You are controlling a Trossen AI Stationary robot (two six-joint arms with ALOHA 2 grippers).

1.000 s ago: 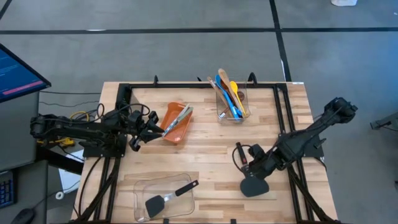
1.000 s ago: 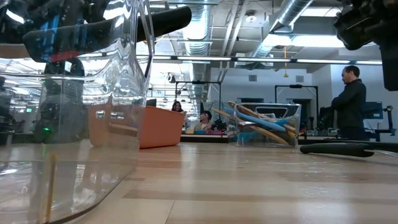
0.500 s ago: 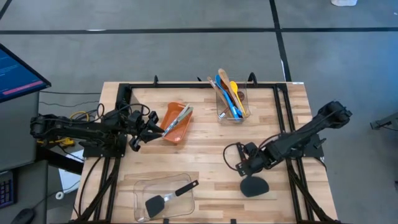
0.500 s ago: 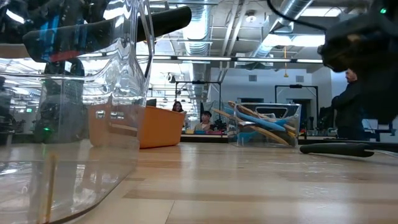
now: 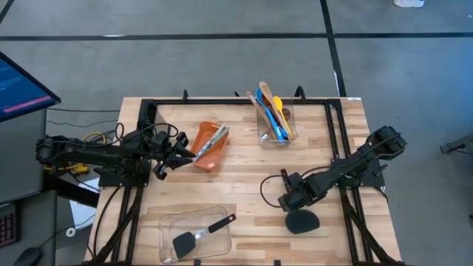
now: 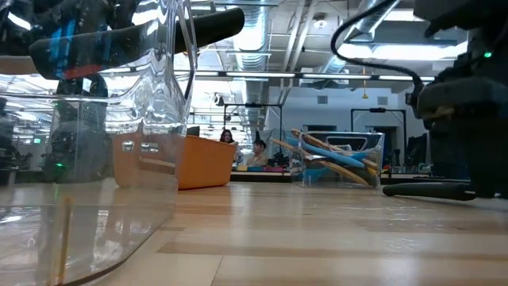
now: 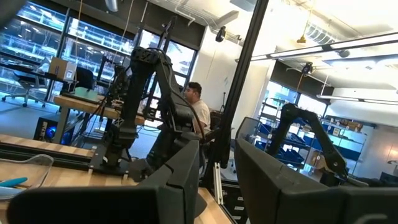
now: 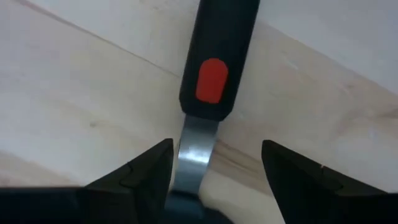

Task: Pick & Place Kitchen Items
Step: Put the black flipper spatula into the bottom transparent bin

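Note:
A black spatula lies flat on the table at the near right, its blade [image 5: 301,221] clear of my arm. In the low view the spatula [image 6: 429,191] shows as a dark bar. My right gripper [image 5: 290,199] points down over its handle, open. Its two fingers [image 8: 146,171] stand on either side of the metal neck [image 8: 196,146], just below the black handle with a red spot [image 8: 211,81], and touch nothing. My left gripper [image 5: 186,151] hovers left of the orange bin [image 5: 209,148], its fingers apart [image 7: 217,177] with nothing between them.
The orange bin holds a slim metal tool [image 5: 215,137]. A clear container [image 5: 275,122] at the far edge holds wooden, blue and yellow utensils. Another clear container [image 5: 194,236] at the near edge holds a second black spatula. Black rails [image 5: 334,140] frame the table. People show in the room beyond.
My right gripper has come down toward the spatula on the table and shifted toward the table's left, tipping to point more steeply down. The spatula has stayed where it was.

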